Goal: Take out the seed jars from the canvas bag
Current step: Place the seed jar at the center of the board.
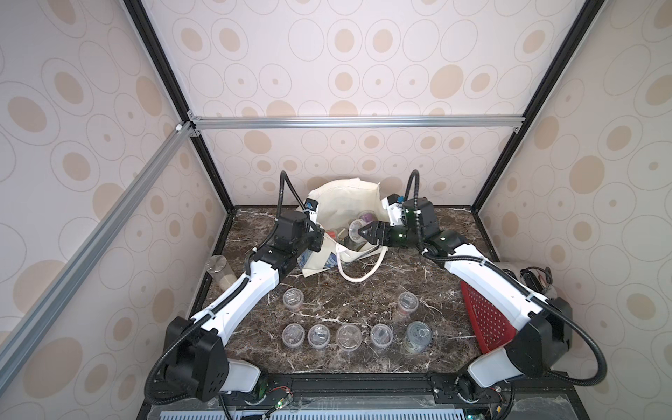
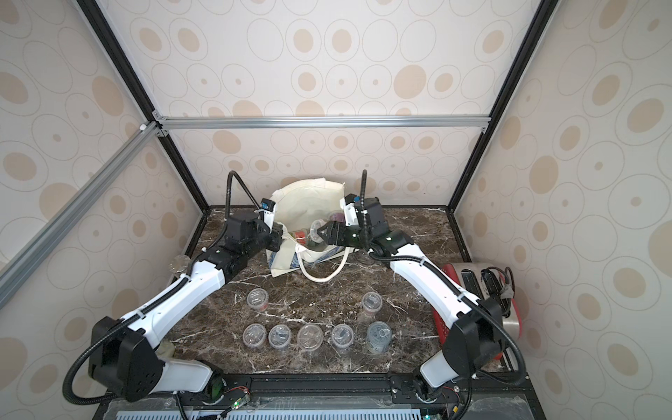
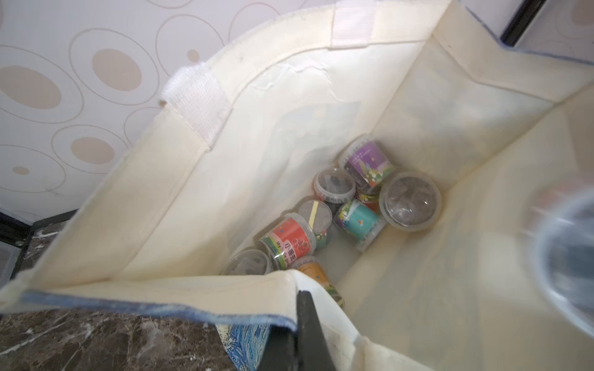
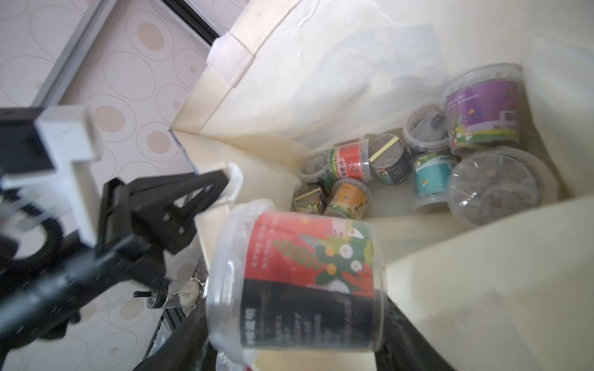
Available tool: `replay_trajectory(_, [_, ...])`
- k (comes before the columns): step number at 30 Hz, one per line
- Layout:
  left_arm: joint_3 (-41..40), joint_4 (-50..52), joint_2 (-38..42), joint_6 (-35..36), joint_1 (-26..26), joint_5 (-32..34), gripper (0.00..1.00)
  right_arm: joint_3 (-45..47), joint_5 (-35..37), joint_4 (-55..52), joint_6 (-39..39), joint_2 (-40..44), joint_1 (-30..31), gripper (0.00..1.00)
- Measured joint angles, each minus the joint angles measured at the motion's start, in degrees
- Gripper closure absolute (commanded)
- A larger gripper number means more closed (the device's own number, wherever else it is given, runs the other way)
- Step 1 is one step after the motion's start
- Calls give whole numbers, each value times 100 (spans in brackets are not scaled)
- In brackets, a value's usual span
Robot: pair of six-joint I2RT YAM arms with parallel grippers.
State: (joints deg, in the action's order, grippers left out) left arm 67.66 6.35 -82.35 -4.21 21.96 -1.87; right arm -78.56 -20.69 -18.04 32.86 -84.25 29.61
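The canvas bag (image 1: 342, 196) (image 2: 309, 196) stands open at the back of the marble table. My left gripper (image 3: 303, 321) is shut on its near rim, holding the mouth open. Over the bag's mouth, my right gripper (image 1: 360, 231) (image 4: 295, 337) is shut on a clear seed jar with a red label (image 4: 295, 282) (image 1: 354, 230), which lies sideways between the fingers. Several more seed jars (image 3: 350, 208) (image 4: 418, 160) lie in a heap on the bag's bottom, with purple, teal, red and orange labels. Several seed jars (image 1: 349, 336) (image 2: 309, 336) stand upright in rows at the table's front.
A tall clear cylinder with beige grains (image 1: 218, 272) stands by the left wall behind my left arm. A silver and red toaster with a perforated red side stands under my right arm, with black cables (image 2: 483, 287) beside it. The bag's white strap (image 1: 363, 269) loops onto the table.
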Motion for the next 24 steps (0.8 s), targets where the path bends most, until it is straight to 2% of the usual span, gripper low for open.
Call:
replay_trajectory(7, [1443,363,-1381,-157,-404,-66,91,660,-369,-271,269,1069,-35,39])
replay_trajectory(8, [1589,393,-1523,-181,-466,-83,86,793,-437,-361,304,1215,-37,39])
replay_trajectory(10, [1858,485,-1759,-238,-586,-120,71,1008,-566,-511,352,1394,-35,40])
replay_trajectory(13, [2238,697,-2033,-313,-726,-166,35,1412,-765,-660,422,1541,-15,41])
replay_trajectory(14, [2341,763,-2081,-326,-758,-168,27,1576,-802,-675,444,1558,4,41])
replay_trajectory(15, [2398,822,-2105,-334,-793,-195,22,1744,-826,-697,479,1563,37,41])
replay_trajectory(19, [2430,997,-2046,-350,-874,-254,15,2267,-826,-669,737,1445,424,41])
replay_trajectory(24, [2096,1062,-1628,-339,-914,-280,13,2415,-815,-87,1346,890,920,42])
